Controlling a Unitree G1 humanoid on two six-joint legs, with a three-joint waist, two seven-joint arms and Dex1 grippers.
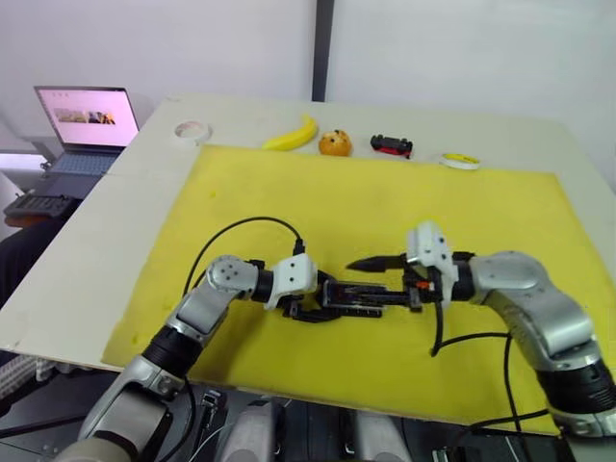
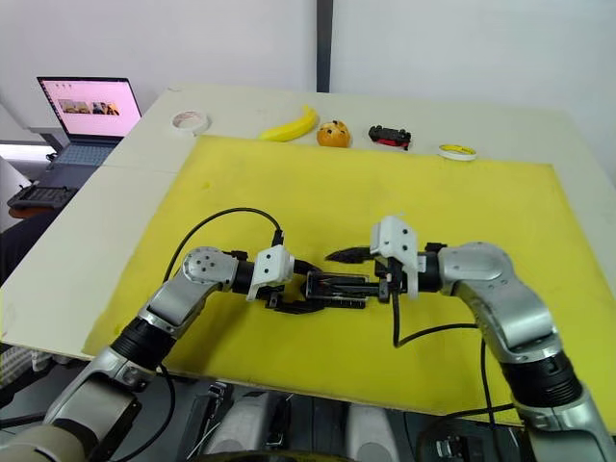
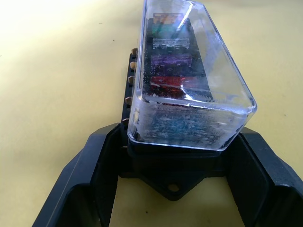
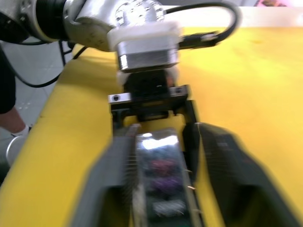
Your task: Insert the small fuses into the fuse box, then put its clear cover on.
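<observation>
Near the front of the yellow mat (image 1: 289,192) the fuse box (image 3: 175,170), its small fuses (image 3: 170,71) seated under the clear cover (image 3: 189,85), sits gripped endwise between the left gripper (image 3: 173,156) fingers, while the right gripper (image 4: 158,161) fingers hover above it, so press the cover down evenly until it seats.

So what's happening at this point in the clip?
The fuse box lies on the yellow mat, with both grippers at it, one from each end. The left gripper has its fingers around one end of the box; the right gripper hovers above the box. The clear cover already sits on the box, and the small fuses show through it in their slots. Whether the cover is fully seated is unclear.
</observation>
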